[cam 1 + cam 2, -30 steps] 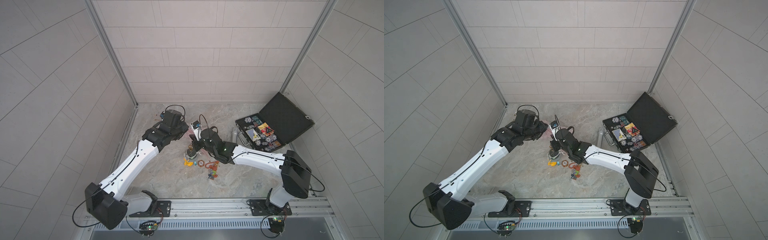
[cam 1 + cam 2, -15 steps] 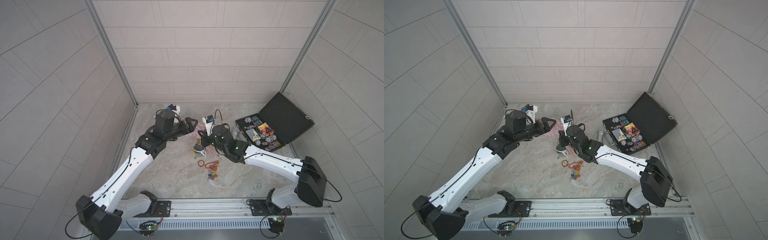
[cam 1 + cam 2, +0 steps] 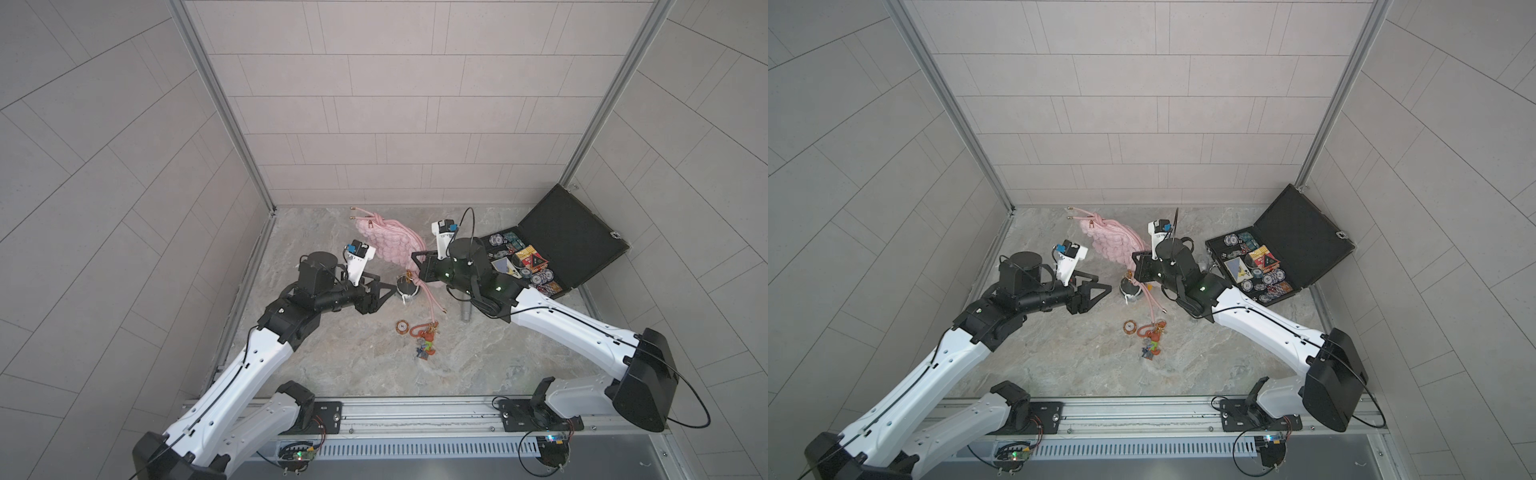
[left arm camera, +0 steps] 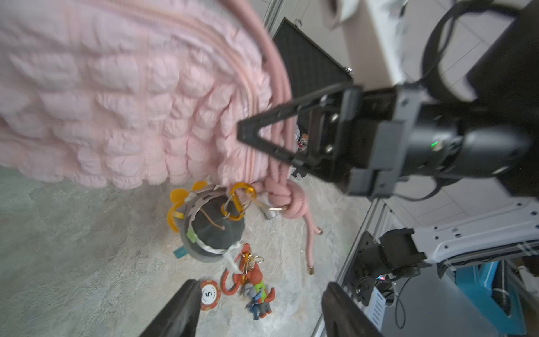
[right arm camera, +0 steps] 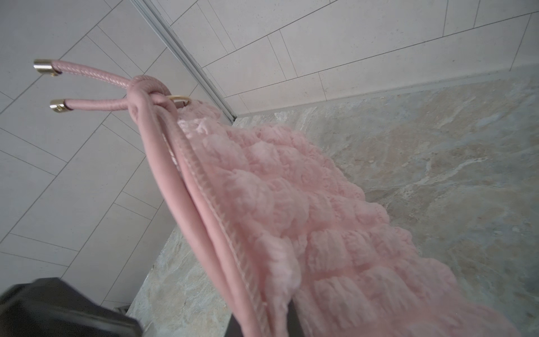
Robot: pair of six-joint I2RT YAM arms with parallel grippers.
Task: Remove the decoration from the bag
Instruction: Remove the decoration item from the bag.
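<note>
The pale pink quilted bag (image 3: 384,243) (image 3: 1111,243) (image 5: 320,221) hangs tilted over the floor. My right gripper (image 3: 417,262) (image 4: 243,132) (image 5: 262,324) is shut on its cord straps (image 4: 280,96) near the zip edge. The decoration (image 3: 405,287) (image 3: 1130,289) (image 4: 217,230), a dark round plush, has an orange carabiner (image 4: 237,201) that sits by the bag's knotted corner (image 4: 291,201). I cannot tell whether it is hooked there. My left gripper (image 3: 384,291) (image 3: 1100,291) (image 4: 259,309) stands open just left of the decoration, apart from it and holding nothing.
An orange fox keychain (image 3: 424,338) (image 4: 256,289) and a poker chip (image 3: 402,327) (image 4: 210,294) lie on the floor in front of the decoration. An open black case (image 3: 575,245) with chips stands at the right. A grey cylinder (image 3: 466,312) lies under my right arm.
My left gripper has moved towards the front, closer to the decoration. My right gripper, still shut on the bag, has moved back and right, uncovering the bag.
</note>
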